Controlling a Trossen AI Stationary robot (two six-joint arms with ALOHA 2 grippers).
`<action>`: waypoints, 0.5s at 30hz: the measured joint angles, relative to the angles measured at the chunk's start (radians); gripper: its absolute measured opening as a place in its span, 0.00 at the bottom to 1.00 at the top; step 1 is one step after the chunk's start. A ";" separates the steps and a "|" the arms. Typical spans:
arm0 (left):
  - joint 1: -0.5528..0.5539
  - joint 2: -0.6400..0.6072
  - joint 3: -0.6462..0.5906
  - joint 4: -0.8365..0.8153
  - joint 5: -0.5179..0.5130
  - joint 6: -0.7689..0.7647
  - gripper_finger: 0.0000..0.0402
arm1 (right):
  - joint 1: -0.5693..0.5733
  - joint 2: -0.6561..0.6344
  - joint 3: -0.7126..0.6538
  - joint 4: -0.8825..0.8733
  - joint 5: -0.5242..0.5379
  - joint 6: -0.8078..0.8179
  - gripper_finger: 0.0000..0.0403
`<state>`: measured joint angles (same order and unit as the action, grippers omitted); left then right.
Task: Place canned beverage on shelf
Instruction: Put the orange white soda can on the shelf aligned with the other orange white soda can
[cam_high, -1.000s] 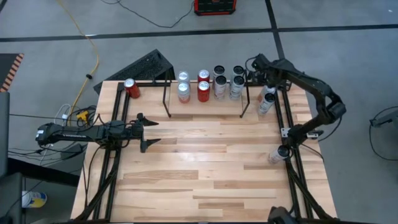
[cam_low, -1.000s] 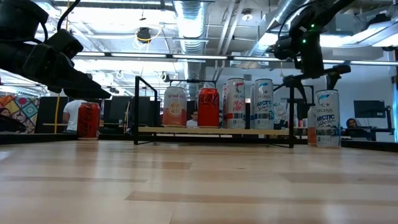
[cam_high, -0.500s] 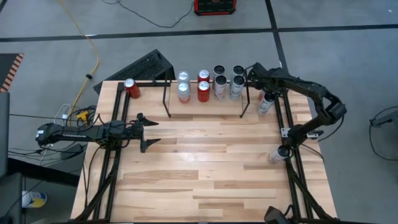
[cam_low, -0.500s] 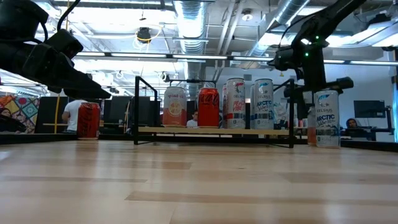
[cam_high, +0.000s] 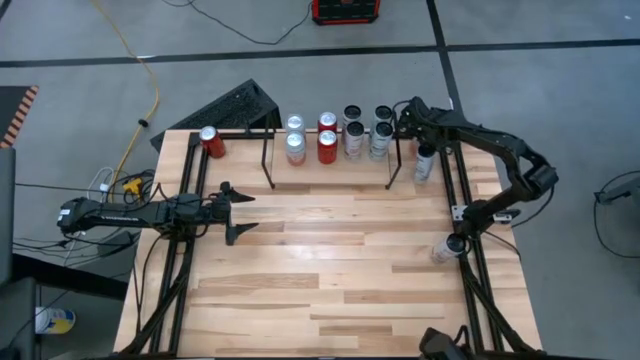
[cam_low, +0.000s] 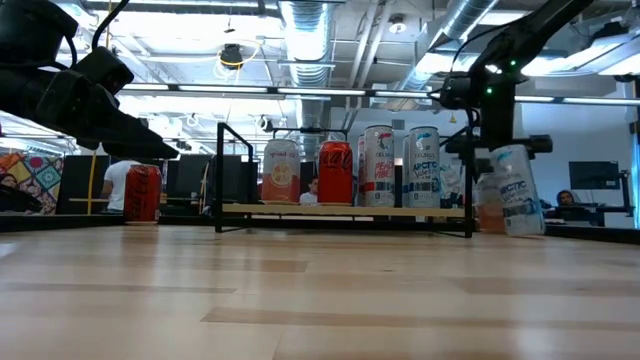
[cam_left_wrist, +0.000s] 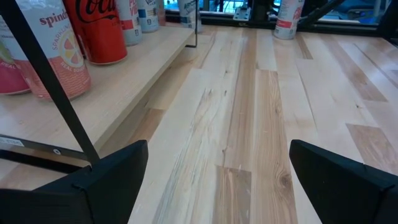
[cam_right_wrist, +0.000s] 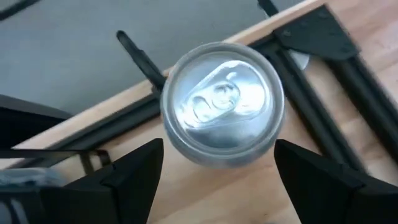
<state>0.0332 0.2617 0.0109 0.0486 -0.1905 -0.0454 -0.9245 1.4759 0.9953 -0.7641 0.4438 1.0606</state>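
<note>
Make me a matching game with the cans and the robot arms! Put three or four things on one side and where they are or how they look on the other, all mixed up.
Things:
1. red cola can
2. white and blue can tilted beside the shelf
3. left gripper
4. red can standing alone

Places or states:
A. at the table's far left corner, off the shelf
B. open over bare table, holding nothing
C. on the light wood shelf board, among other cans
D. outside the right gripper's open fingers, leaning

Pairs: 1-C, 2-D, 3-B, 4-A
</note>
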 joint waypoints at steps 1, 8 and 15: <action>0.000 0.000 0.000 0.000 0.000 0.000 0.94 | 0.000 0.001 -0.001 0.003 -0.001 0.001 0.82; 0.000 0.000 0.000 0.000 0.000 0.000 0.94 | 0.001 0.062 -0.012 -0.032 -0.023 0.000 0.82; 0.000 0.000 0.000 0.000 0.000 0.000 0.94 | 0.012 0.126 -0.009 -0.036 0.021 -0.044 0.82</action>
<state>0.0334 0.2615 0.0109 0.0485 -0.1902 -0.0453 -0.9124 1.6017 0.9863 -0.7997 0.4645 1.0166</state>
